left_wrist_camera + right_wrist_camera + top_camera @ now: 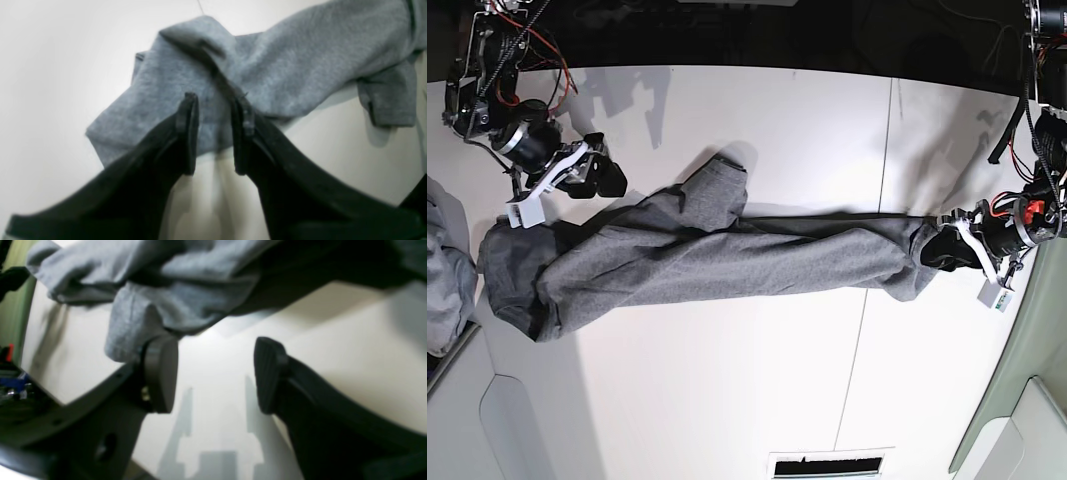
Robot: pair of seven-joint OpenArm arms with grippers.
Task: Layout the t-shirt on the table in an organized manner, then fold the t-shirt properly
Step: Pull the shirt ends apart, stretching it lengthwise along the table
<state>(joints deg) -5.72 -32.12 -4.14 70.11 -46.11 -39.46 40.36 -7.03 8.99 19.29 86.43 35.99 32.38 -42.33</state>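
We see the t-shirt (717,255) stretched into a long rumpled band across the table (727,400), lying between the 2 arms. Left gripper (215,111): fingers parted with a gap, cloth lying past the tips, nothing pinched. Right gripper (215,373): fingers spread wide, bare tabletop between them, the shirt lying on the table beyond the fingers.

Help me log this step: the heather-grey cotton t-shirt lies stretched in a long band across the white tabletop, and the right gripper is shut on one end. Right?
No. The right gripper is open: in the right wrist view its jaws stand wide apart with only bare white tabletop between them. The heather-grey cotton t-shirt does lie stretched in a long band across it.
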